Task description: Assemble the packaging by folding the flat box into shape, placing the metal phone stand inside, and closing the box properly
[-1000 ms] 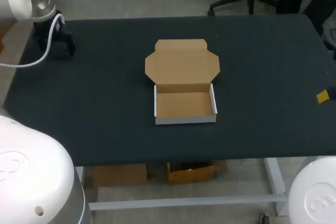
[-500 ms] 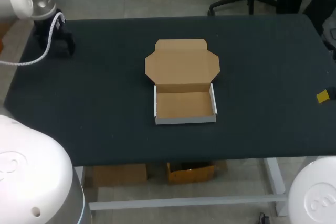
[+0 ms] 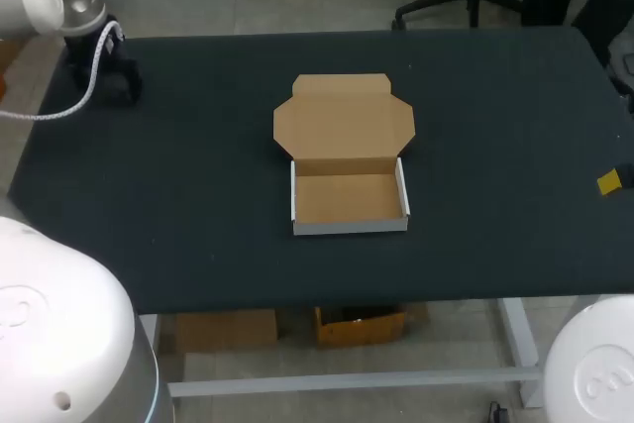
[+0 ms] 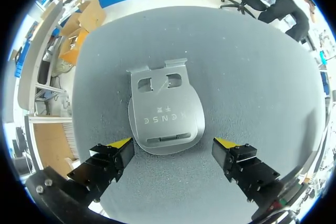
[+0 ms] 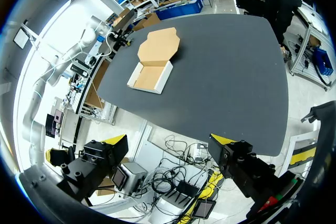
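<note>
The cardboard box [image 3: 347, 160] sits mid-table as a shallow white-sided tray, its brown lid standing open behind it. It is empty. The metal phone stand [image 4: 165, 111], silver and folded flat, lies on the dark cloth just ahead of my left gripper [image 4: 173, 148], whose fingers stand open and wide on either side of its near end without touching it. In the head view that gripper [image 3: 102, 81] hovers at the far left corner and hides the stand. My right gripper [image 5: 169, 141] is open and empty, high off the table's right side, with the box [image 5: 152, 61] far ahead of it.
The dark table [image 3: 495, 106] stretches bare around the box. A white cable [image 3: 69, 111] hangs from my left arm over the far left corner. One yellow fingertip [image 3: 609, 182] of my right gripper shows at the right edge.
My left arm has edged slightly toward the far left corner. The box and the right arm have not moved.
</note>
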Motion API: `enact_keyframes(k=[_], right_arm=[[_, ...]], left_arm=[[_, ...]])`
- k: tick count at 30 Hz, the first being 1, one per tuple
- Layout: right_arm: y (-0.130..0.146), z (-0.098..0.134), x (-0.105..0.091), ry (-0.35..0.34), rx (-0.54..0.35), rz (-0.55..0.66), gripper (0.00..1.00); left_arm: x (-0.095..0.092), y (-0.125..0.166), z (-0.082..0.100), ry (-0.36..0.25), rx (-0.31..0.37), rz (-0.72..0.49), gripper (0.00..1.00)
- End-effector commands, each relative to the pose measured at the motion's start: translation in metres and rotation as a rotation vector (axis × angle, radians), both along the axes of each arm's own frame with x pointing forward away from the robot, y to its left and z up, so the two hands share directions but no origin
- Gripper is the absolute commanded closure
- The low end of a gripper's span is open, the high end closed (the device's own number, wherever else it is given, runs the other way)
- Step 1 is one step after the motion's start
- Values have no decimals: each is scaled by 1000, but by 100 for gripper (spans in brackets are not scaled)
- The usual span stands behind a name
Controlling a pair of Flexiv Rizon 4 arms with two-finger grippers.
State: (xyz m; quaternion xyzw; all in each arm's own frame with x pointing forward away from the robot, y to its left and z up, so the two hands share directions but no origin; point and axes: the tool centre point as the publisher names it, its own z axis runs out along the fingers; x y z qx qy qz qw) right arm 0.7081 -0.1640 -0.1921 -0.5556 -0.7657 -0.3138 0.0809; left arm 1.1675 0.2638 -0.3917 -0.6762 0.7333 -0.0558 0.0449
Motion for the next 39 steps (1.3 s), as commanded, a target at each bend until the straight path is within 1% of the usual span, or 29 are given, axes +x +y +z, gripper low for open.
enact_keyframes(k=[1, 39], right_arm=[[0, 1, -1, -1, 0, -1, 0], [0, 1, -1, -1, 0, -1, 0]], left_arm=[[9, 1, -2, 15, 1, 0, 0], [24, -1, -2, 6, 3, -8, 0]])
